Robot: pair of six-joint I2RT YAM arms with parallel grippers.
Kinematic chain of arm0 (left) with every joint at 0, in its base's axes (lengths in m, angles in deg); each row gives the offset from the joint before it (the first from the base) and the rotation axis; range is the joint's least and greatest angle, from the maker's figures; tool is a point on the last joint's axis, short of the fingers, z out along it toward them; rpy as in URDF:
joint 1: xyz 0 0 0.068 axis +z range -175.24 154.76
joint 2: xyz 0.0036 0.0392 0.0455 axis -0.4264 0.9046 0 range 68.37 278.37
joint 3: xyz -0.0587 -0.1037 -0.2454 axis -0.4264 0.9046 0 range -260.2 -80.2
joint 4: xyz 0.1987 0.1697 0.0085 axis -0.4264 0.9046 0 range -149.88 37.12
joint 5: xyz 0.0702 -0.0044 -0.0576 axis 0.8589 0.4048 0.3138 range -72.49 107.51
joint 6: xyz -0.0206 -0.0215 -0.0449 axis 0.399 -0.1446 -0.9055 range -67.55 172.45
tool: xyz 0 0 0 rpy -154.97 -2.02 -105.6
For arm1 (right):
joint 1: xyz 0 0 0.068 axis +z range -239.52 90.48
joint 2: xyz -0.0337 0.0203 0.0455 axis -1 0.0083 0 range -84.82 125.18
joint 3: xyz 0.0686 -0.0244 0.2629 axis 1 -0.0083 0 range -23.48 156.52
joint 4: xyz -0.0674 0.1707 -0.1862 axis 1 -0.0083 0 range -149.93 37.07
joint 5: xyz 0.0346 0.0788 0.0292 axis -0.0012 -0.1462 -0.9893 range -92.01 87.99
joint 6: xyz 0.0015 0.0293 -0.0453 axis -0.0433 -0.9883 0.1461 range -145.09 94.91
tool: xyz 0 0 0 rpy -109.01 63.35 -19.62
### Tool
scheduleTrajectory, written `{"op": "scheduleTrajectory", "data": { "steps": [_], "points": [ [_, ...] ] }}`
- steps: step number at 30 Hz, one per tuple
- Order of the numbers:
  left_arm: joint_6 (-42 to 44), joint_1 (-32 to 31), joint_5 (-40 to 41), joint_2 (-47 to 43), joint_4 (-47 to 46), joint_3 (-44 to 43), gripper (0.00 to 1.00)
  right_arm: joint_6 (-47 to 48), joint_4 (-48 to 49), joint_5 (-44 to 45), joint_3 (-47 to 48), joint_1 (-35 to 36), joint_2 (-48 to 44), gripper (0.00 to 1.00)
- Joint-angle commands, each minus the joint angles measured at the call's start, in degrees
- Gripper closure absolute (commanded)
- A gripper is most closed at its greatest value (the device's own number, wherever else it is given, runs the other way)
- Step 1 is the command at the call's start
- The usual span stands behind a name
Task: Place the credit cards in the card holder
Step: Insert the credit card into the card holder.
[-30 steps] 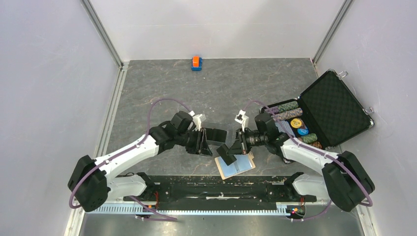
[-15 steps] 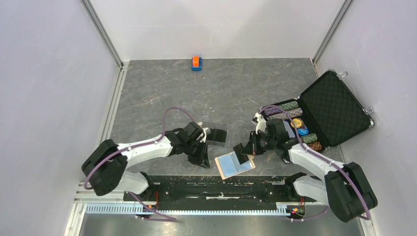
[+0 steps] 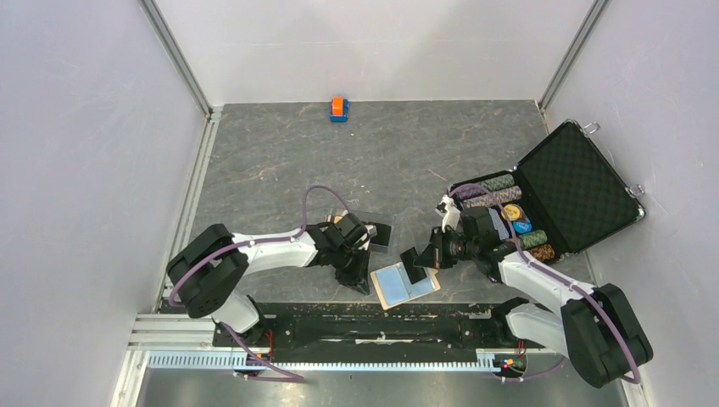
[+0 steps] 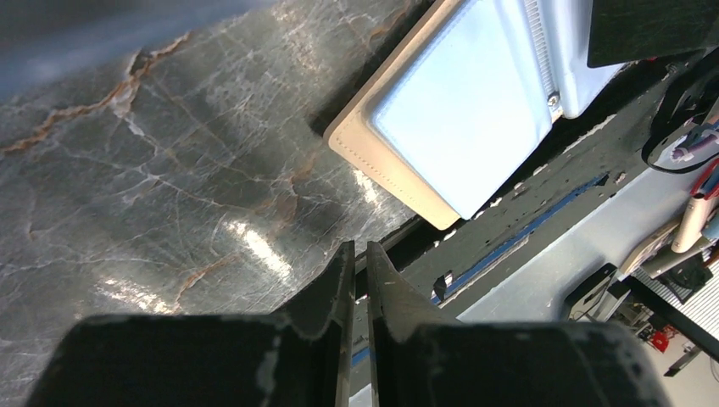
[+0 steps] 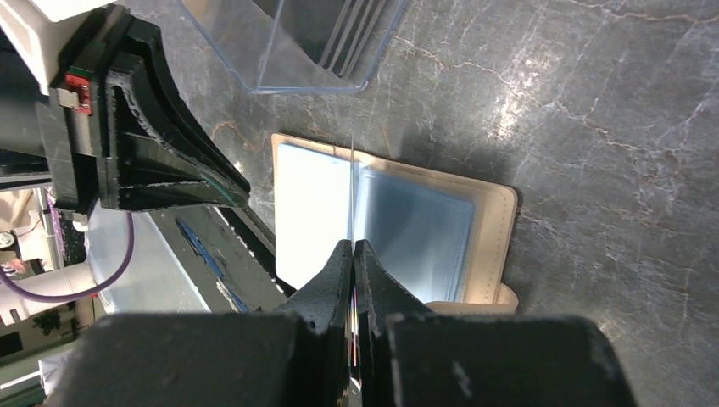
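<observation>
The tan card holder point(image 3: 405, 285) lies open near the table's front edge, showing pale blue sleeves point(image 5: 415, 229). My right gripper point(image 3: 421, 261) hovers over its middle, shut on a black credit card point(image 3: 410, 259). In the right wrist view that card point(image 5: 352, 186) is a thin edge-on line pointing down at the holder point(image 5: 496, 212) from the right gripper point(image 5: 353, 244). My left gripper point(image 3: 365, 285) sits low at the holder's left edge point(image 4: 398, 174). In its own view the left gripper point(image 4: 359, 248) stands nearly shut, a slit apart, holding nothing. More credit cards point(image 5: 352, 30) stand in a clear box point(image 3: 376, 234).
A black foam-lined case point(image 3: 576, 182) with poker chips stands open at the right. A small orange-and-blue block point(image 3: 339, 108) sits at the far edge. The arms' mounting rail point(image 3: 373, 318) runs just below the holder. The clear box point(image 5: 314, 42) is right behind it.
My left gripper has dropped back toward the front edge beside the holder and closed down. The right gripper shifted slightly right with the black card, then stayed over the holder.
</observation>
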Motion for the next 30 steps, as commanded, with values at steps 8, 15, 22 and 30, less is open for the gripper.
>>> {"op": "scheduleTrajectory", "data": {
  "steps": [8, 15, 22, 30],
  "points": [
    [2.9, -1.4, 1.57, 2.31, -0.61, -3.7, 0.87, -2.5, -0.24, -2.76, 3.53, -0.09, -1.15, 1.0],
    [2.5, -2.06, 1.35, 3.99, -0.6, -4.24, 0.89, -4.77, 2.76, -3.75, 0.34, 0.91, -0.96, 1.0],
    [2.44, -2.42, 0.81, 5.75, -0.57, -5.22, 0.89, -5.91, 7.85, -3.48, -4.04, 1.9, 0.8, 1.0],
    [2.1, -2.82, 0.74, 6.58, -0.52, -5.42, 0.9, -4.43, 10.44, -2.62, -7.07, 2.08, 3.24, 1.0]
  ]
}}
